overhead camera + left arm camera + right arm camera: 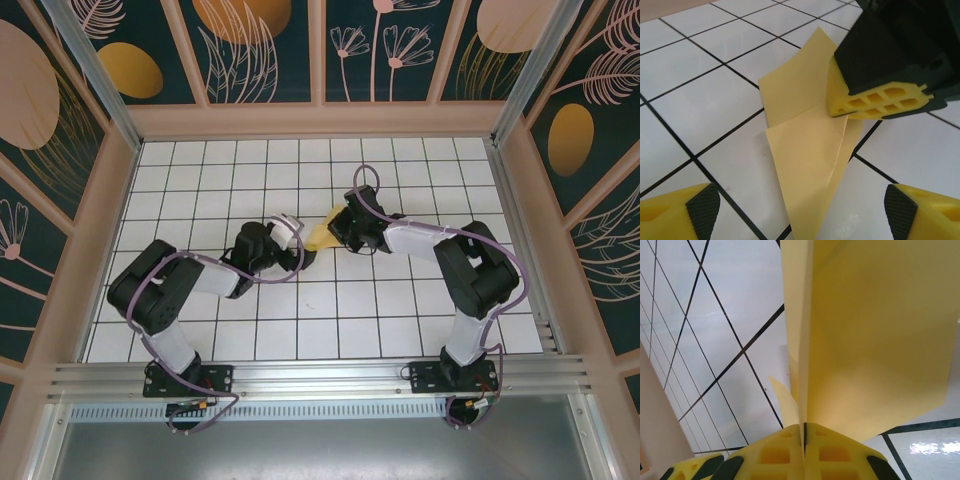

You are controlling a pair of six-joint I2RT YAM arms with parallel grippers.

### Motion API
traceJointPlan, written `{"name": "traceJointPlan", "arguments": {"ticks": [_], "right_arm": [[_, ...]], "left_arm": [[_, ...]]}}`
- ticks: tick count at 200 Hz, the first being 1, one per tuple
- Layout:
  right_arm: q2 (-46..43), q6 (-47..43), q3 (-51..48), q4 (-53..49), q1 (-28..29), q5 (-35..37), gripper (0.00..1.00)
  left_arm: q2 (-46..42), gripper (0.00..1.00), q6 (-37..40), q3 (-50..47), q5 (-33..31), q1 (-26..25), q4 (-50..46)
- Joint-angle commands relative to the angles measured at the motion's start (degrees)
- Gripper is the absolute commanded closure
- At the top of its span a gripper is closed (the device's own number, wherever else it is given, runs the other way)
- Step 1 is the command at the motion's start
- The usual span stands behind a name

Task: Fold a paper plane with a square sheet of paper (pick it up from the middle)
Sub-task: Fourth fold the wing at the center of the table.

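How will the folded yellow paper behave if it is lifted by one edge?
Probably floppy: the folded yellow paper is thin, with flaps standing off the tiles. Likely very light: the right gripper holds it by one pinch.

White table (330, 320) ruled in black grid lines, and held above it near the middle is the part-folded yellow paper (810, 165), narrow end in the air between the open left fingers.

No word, number or brand can be read anywhere. The dark teal wall panels (262, 60) carry only drawn plants and orange ovals.
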Motion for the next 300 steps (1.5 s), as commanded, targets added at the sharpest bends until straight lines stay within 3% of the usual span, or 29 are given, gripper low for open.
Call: {"name": "traceJointPlan", "arguments": {"ticks": [1,38,82,208,255,300], "right_arm": [[0.3,1.1,1.8,-2.3,-0.5,-1.4,1.00],[0.2,0.8,1.3,-2.0,-0.8,-2.0,1.00],[-0.1,0.5,1.2,-2.0,-1.0,-3.3,1.00],[0.2,1.8,1.3,-0.5,-1.0,-8.5,1.00],[0.6,2.0,1.4,-0.3,-0.9,-9.6,0.99],[1.1,1.6,1.8,-0.8,-0.9,-9.9,0.98]], "left_arm": [[2.7,0.16,8.1,2.8,0.3,-1.4,1.1],[6.5,0.23,11.1,3.5,-1.4,-2.2,5.8],[8.7,0.29,13.4,7.0,-2.6,-3.7,0.4],[8.5,0.66,14.8,8.0,-4.2,-4.4,-2.9],[8.3,0.70,14.0,8.0,-3.5,-4.4,-3.3],[7.9,0.66,12.6,8.0,-2.1,-4.4,-3.2]]}}
